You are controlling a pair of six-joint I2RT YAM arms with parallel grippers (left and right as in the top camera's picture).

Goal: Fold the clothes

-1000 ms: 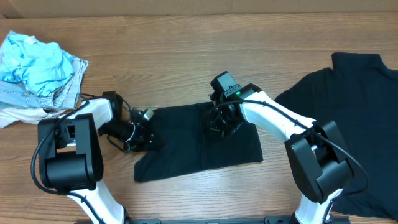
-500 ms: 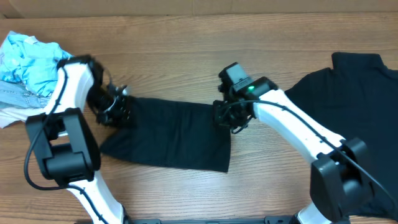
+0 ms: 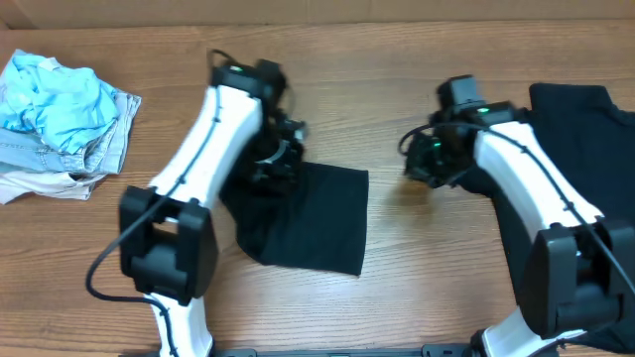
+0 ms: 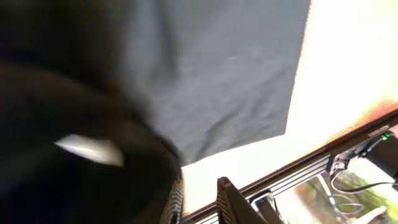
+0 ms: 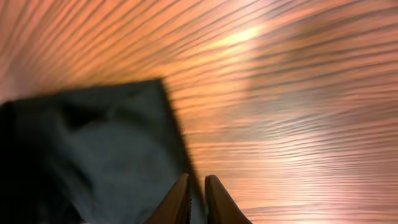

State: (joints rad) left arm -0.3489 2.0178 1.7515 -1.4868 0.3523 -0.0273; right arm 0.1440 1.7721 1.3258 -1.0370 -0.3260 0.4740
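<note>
Table point(image 3: 397, 79), folded shirt point(image 3: 322, 223), flat shirt point(image 3: 585, 139), heap point(image 3: 60, 109)

We read no text, brand, number or sign in any view. A pale patch point(image 4: 87, 149) on the black T-shirt point(image 4: 217, 68), at eight o'clock in the left wrist view, is blurred beyond reading.

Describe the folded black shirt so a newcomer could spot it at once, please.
On the wooden table, look at the middle. The folded black shirt lies there as a compact dark rectangle. Unlike the black T-shirt spread at the right edge and the pale blue heap far left, it is folded.
</note>
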